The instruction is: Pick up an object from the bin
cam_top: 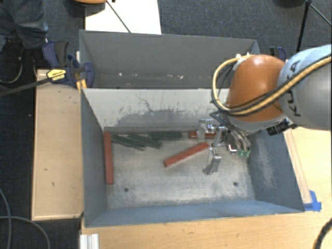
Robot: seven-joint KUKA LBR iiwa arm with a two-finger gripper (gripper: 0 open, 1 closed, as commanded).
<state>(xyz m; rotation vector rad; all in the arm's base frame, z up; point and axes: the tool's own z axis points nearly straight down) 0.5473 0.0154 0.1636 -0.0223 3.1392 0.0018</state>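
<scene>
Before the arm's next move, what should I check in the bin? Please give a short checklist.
1. The gripper is inside the bin, near the floor: ok.
2. The orange-red stick lies flat, clear of other things: ok.
3. Gripper centred on that stick: not ok, it is at the stick's right end.
4. The dark green sticks and brown-red stick at the left wall are away from the gripper: ok.

Note the bin [93, 154]: plain grey metal, with darker scuffed streaks on its back wall. You see a red stick [185, 155] at centre, a brownish-red stick [109, 157] along the left wall, and dark green sticks [140, 139]. The gripper [210, 167] is silver; its wrist cover [254, 87] is orange.
</scene>
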